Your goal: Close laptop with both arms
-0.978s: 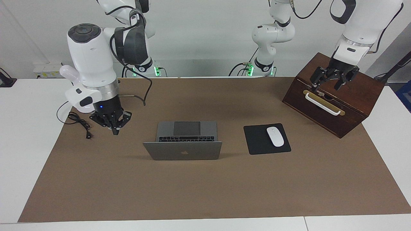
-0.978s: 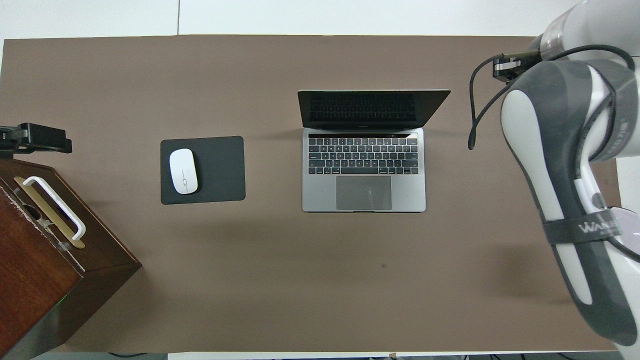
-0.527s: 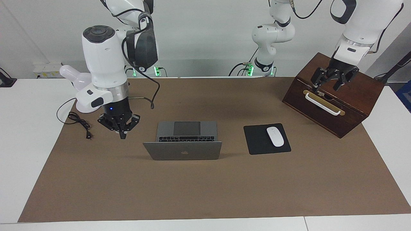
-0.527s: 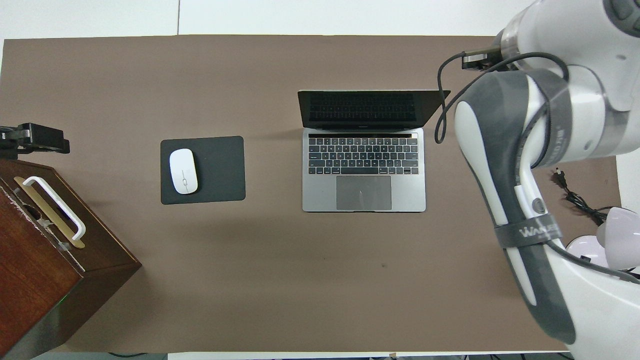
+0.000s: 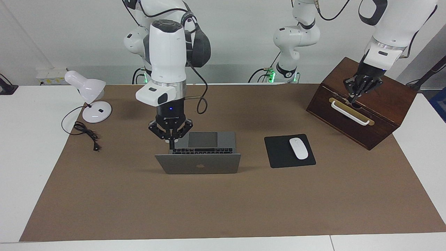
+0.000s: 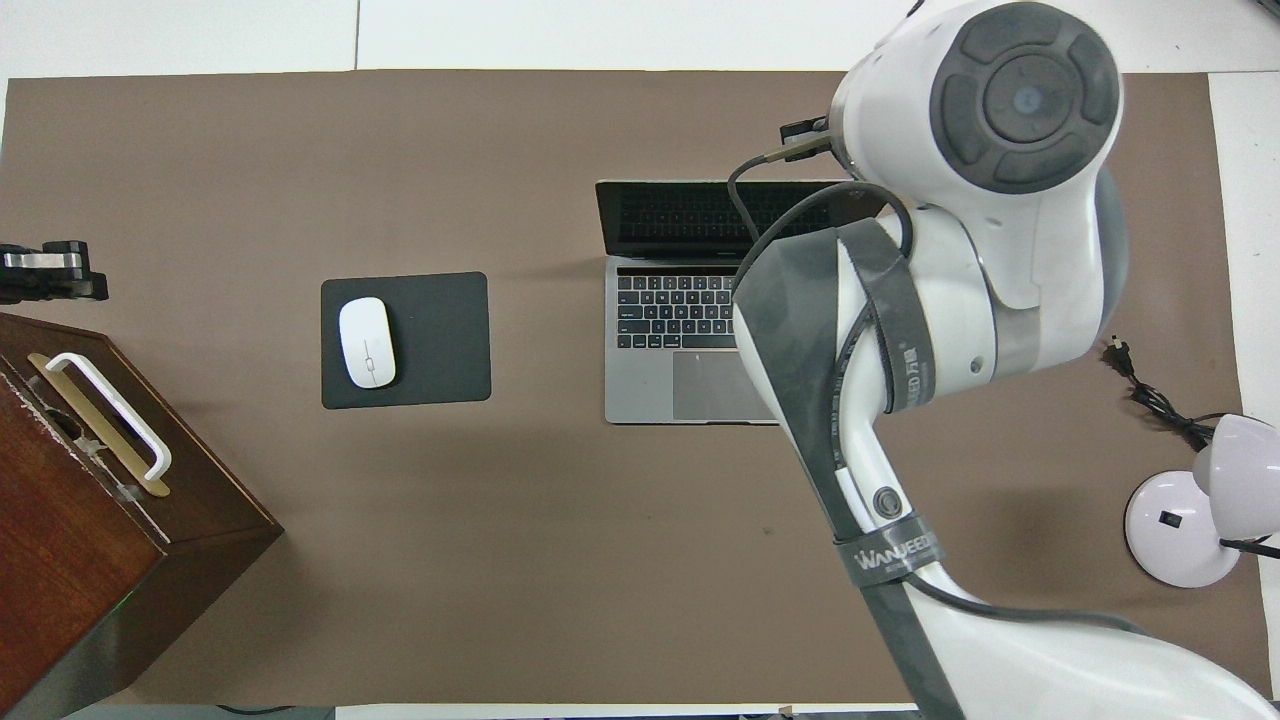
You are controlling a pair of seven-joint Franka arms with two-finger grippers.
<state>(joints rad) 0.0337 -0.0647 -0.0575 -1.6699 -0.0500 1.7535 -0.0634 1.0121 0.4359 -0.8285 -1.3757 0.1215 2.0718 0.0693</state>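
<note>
Facing view puts the laptop [image 5: 198,153] at the frame's centre, on the brown mat [image 5: 223,209], open, its silver-grey lid standing tilted with the black logo toward the camera and the keys and grey trackpad on the deck above it. Overhead view shows the same laptop [image 6: 700,300] in the upper middle — dark screen at the top, black keys, then the trackpad — though the right arm [image 6: 900,330] hides the part of it toward that arm's end of the table. The right gripper [image 5: 170,130], left of centre in the facing view, hangs point-down over the deck's corner by the trackpad; its fingers closed together, and contact with the deck cannot be told. The left gripper [image 5: 360,87] sits at the upper right of that view over the top of the wooden box [image 5: 383,115], just above its white handle [image 5: 350,112]; its fingers look drawn together, but whether they clamp anything I cannot tell. A white mouse [image 5: 298,148] lies on a black pad [image 5: 278,153] between laptop and box. A white lamp [image 5: 89,96] stands at the mat's upper left corner.
</note>
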